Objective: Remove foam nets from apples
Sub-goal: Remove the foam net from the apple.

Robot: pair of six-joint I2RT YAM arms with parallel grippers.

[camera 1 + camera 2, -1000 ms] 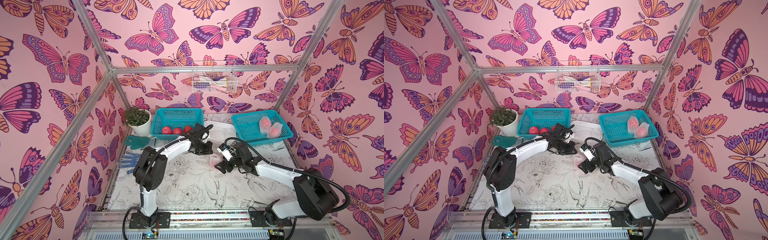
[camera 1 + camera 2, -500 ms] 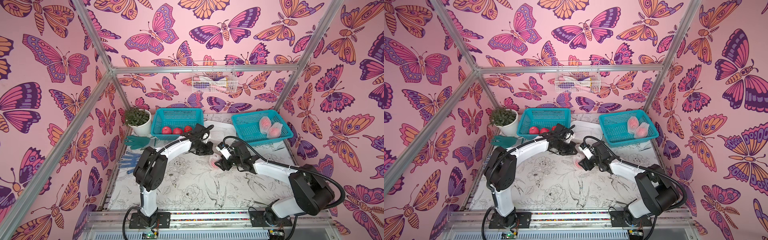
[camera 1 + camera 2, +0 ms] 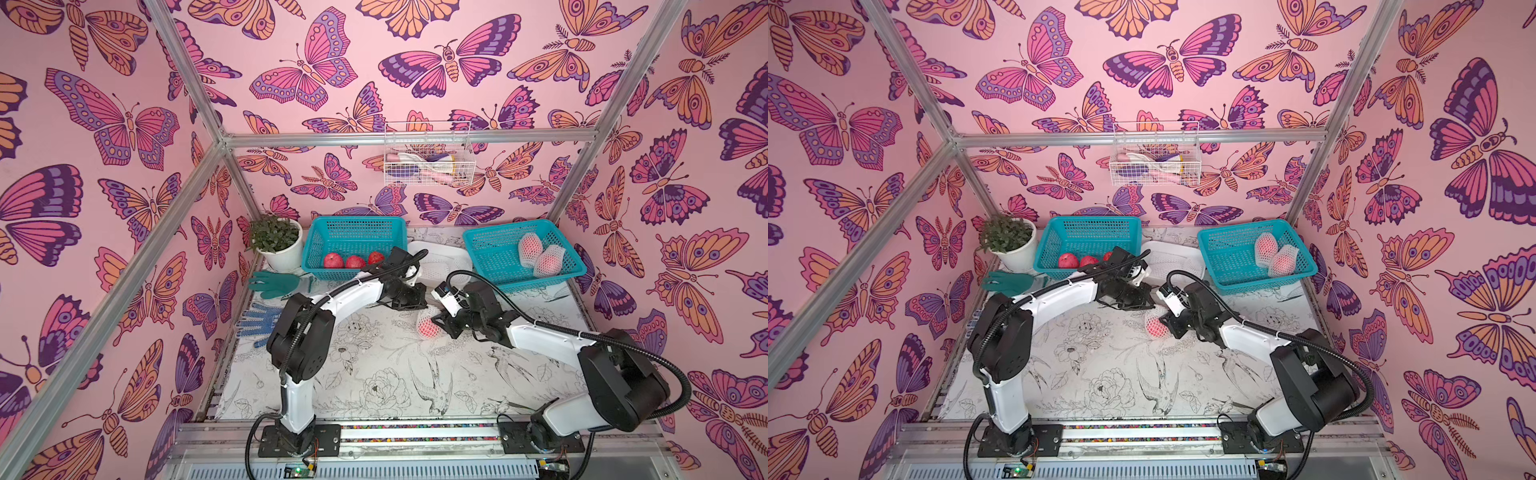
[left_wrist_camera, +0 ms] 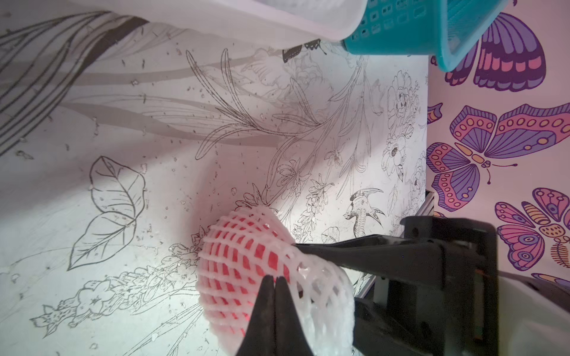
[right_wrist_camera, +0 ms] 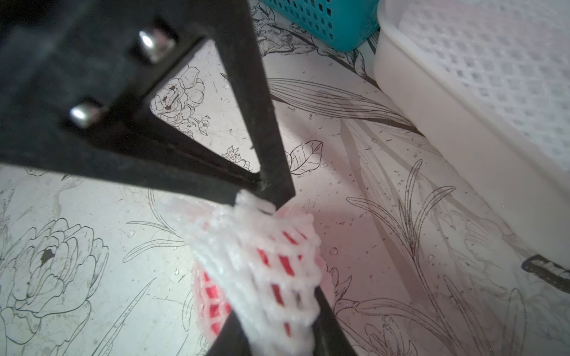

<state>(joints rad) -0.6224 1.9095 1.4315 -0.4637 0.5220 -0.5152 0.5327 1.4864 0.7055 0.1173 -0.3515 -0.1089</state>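
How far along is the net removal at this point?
Done: three bare apples sit in one teal basket. In hand: a netted apple on the table, its foam net pinched by the jaws of the left gripper and right gripper. Left: that one plus two wrapped apples in the second basket.

A netted apple [image 3: 428,328] lies on the table [image 3: 374,374] before the tub [image 3: 434,249], between two baskets [image 3: 353,232].
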